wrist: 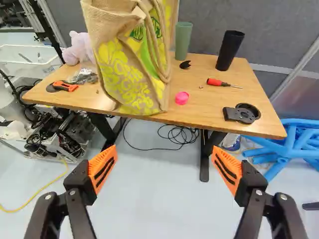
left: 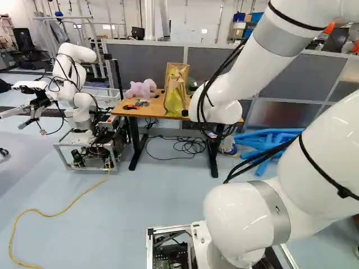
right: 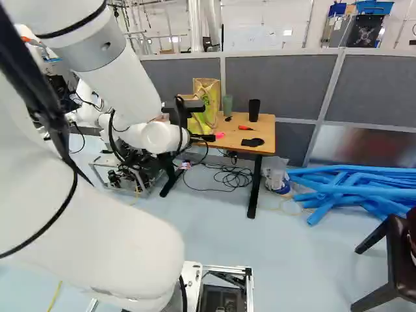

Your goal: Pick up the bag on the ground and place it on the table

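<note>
1. Left base view: bag upright on the table; jaws hidden.
2. Right base view: bag beyond the jaws, long axis vertical.
3. Wrist view: gripper wide open, empty, touching nothing; bag ahead, off-centre toward the plush toy side. Placement appears complete.

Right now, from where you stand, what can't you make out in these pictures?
- Inside the bag: its top is cut off in the wrist view; it is too small in the base views.
- The plush toy's face: too small in the left base view, partly behind the bag in the wrist view.
- The rest of the dark chair: cut off by the right base view's edge.
</note>
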Tool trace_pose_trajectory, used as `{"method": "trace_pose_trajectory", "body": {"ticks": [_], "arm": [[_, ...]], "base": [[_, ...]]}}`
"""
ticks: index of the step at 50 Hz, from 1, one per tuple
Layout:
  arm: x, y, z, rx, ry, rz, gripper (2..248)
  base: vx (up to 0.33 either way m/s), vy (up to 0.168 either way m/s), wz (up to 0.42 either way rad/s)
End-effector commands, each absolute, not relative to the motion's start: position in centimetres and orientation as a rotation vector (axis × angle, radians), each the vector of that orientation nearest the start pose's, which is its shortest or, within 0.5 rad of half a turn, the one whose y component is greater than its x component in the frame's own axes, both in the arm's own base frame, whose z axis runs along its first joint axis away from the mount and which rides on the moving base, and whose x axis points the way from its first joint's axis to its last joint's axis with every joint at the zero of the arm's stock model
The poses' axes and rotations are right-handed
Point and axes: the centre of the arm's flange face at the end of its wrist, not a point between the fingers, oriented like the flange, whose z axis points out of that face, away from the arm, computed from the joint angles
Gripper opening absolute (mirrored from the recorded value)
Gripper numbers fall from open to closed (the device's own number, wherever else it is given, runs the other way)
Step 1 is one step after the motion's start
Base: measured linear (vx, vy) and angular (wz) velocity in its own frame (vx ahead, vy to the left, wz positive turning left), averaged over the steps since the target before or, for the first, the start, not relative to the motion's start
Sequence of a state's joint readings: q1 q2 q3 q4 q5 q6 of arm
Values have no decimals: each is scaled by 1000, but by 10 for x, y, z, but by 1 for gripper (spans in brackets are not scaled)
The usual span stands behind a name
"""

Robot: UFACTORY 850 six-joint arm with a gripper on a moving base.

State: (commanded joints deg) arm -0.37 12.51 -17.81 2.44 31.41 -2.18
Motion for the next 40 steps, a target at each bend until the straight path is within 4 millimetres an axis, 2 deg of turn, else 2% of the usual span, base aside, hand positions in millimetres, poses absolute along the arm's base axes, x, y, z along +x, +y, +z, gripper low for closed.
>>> {"method": "trace_pose_trajectory", "body": {"ticks": [40], "arm": [[287, -1, 375, -2597, 6, -1782, 247]], "base": [[0, 0, 0]]}}
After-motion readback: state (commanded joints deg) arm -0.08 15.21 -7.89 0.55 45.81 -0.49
